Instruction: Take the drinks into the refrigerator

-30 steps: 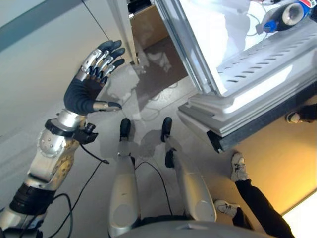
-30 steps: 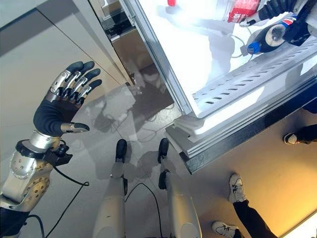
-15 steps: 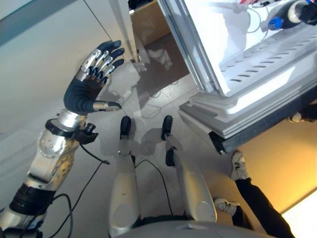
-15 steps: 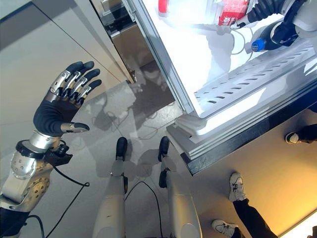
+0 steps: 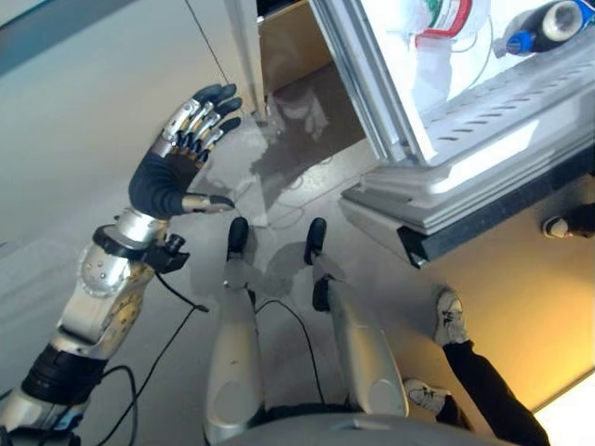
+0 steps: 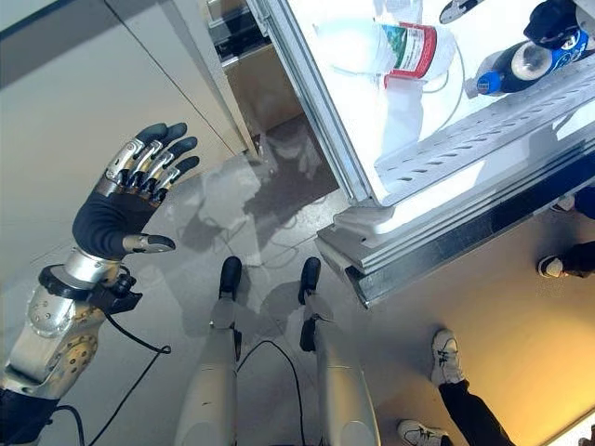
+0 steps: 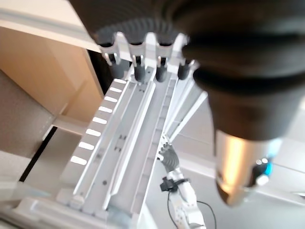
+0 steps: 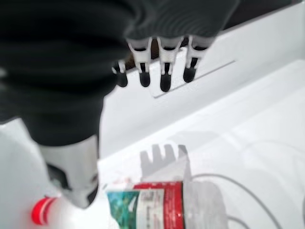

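Right eye view: left hand point(image 6: 125, 209) stays raised, fingers spread, empty. Clear bottle point(image 6: 390, 48) now lies released inside the refrigerator point(image 6: 437, 158) beside the dark bottle point(image 6: 521, 67); right hand point(image 8: 71, 95), fingers straight, has let go — placement looks done.

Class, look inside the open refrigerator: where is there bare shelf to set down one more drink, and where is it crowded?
Bare white shelf lies between the refrigerator's near frame and the clear bottle lying on its side. It is crowded farther in, where the dark bottle lies with the right hand open above the bottles.
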Controlling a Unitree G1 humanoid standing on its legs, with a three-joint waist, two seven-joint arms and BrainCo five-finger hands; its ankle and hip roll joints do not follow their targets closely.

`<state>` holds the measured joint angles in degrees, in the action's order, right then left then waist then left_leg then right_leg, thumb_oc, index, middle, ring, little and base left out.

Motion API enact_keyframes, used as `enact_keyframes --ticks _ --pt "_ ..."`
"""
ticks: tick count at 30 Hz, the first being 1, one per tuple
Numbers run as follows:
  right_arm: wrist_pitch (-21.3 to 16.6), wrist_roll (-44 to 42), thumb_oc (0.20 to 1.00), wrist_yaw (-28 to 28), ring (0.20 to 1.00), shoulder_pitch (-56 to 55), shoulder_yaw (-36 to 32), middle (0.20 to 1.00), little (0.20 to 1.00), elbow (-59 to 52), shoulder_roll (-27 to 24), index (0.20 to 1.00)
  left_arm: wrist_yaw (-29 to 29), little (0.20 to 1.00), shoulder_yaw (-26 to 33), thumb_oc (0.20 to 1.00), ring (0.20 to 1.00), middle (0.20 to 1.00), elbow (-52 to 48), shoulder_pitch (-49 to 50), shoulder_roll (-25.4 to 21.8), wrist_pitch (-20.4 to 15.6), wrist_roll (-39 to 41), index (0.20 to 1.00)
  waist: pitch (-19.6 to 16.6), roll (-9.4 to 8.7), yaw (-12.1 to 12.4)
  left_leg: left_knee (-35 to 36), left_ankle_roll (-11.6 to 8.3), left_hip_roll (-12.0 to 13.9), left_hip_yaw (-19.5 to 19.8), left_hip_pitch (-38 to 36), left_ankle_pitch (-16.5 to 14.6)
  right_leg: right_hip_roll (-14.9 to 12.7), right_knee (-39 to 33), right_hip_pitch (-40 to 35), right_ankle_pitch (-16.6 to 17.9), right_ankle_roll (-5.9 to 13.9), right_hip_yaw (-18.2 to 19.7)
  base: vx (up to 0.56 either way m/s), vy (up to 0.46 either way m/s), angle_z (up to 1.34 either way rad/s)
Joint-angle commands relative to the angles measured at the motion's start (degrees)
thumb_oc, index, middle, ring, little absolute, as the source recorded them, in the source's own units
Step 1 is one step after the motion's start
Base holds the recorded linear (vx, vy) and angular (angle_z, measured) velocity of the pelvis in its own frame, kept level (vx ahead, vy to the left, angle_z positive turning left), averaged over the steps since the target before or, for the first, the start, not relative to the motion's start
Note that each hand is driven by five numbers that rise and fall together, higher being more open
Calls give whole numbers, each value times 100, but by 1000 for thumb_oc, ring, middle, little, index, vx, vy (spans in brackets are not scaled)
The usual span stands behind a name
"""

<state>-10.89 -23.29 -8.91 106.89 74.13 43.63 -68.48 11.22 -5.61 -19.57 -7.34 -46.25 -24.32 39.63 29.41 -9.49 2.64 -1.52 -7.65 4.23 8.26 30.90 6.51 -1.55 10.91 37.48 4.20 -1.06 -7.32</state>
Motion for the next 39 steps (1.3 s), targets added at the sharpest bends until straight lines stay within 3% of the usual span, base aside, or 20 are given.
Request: enact_keyframes --ticks 1,14,19,21,27,28,29,31,32,35,36,39 --pt "-46 -104 1000 169 1000 776 254 1000 1000 286 -130 1000 0 1000 213 1000 1000 1000 -806 151 -361 -232 12 1000 38 -151 -146 652 270 -93 134 -893 -165 133 287 -239 -688 349 -131 0 0 0" --pt "-37 -516 1000 82 1000 520 130 1000 1000 61 -206 1000 76 1000 127 1000 1000 1000 -636 37 -410 -177 232 1000 38 -118 -114 648 295 -164 167 -1176 -171 86 346 -536 -739 323 -144 -2 0 0" --pt "-68 -785 1000 130 1000 -176 -525 1000 1000 -318 -539 1000 172 1000 88 1000 1000 1000 -338 53 -209 -88 408 1000 38 -21 -71 412 334 -271 158 -1580 -334 -29 381 -1092 -811 320 -187 -5 9 7" --pt "-102 -757 1000 191 1000 -694 -997 1000 1000 -757 -1000 1000 212 1000 83 1000 1000 1000 -90 139 8 53 403 1000 38 126 -123 170 381 -401 139 -1843 -531 -145 536 -1456 -900 328 -197 1 41 20" --pt "-348 -859 1000 366 1000 -3217 -3424 1000 1000 -1892 -1786 1000 290 1000 141 1000 1000 1000 563 466 572 233 349 1000 -241 341 -437 -226 488 -564 -22 -2194 -861 -308 409 -2107 -899 392 -165 9 107 25" --pt "-518 -1214 1000 410 1000 -4014 -4212 1000 1000 -1886 -1758 1000 274 1000 277 1000 1000 1000 571 530 742 247 385 1000 -334 409 -657 -289 534 -592 -138 -2250 -943 -300 325 -2137 -788 447 -25 -10 130 3" --pt "-523 -1199 1000 408 1000 -4327 -4518 1000 1000 -1933 -1747 1000 277 1000 267 1000 1000 1000 564 538 685 249 388 1000 -340 364 -615 -296 536 -588 -146 -2250 -951 -295 314 -2142 -780 448 -18 -42 175 -4" --pt "-603 -1190 1000 479 1000 -5826 -5969 1000 1000 -2349 -1639 1000 259 1000 494 1000 1000 1000 506 718 725 273 302 1000 -496 314 -824 -378 627 -605 -410 -2325 -1097 -266 178 -2167 -628 534 280 -15 126 -35" --pt "-600 -1166 1000 483 1000 -6288 -6420 1000 1000 -2438 -1614 1000 258 1000 450 1000 1000 1000 499 698 653 275 300 1000 -492 265 -737 -382 629 -601 -428 -2327 -1104 -260 170 -2169 -621 536 296 6 77 -65" --pt "-704 -968 1000 542 1000 -8162 -8135 1000 1000 -2796 -1132 1000 278 1000 750 1000 1000 1000 451 894 766 285 231 1000 -673 259 -994 -374 687 -580 -669 -2400 -1198 -222 33 -2180 -531 611 519 1 92 -62" --pt "-790 -780 1000 768 1000 -9067 -8989 1000 1000 -3103 -632 1000 201 1000 795 1000 1000 1000 449 875 747 255 82 1000 -709 231 -1011 -402 725 -574 -771 -2418 -1259 -206 40 -2151 -489 647 621 1 111 -51" --pt "-840 -324 1000 756 1000 -10321 -9937 1000 1000 -3689 371 1000 199 1000 1034 1000 1000 1000 417 933 859 245 3 1000 -833 228 -1130 -454 790 -567 -973 -2444 -1347 -155 26 -2120 -450 695 869 32 74 -70"
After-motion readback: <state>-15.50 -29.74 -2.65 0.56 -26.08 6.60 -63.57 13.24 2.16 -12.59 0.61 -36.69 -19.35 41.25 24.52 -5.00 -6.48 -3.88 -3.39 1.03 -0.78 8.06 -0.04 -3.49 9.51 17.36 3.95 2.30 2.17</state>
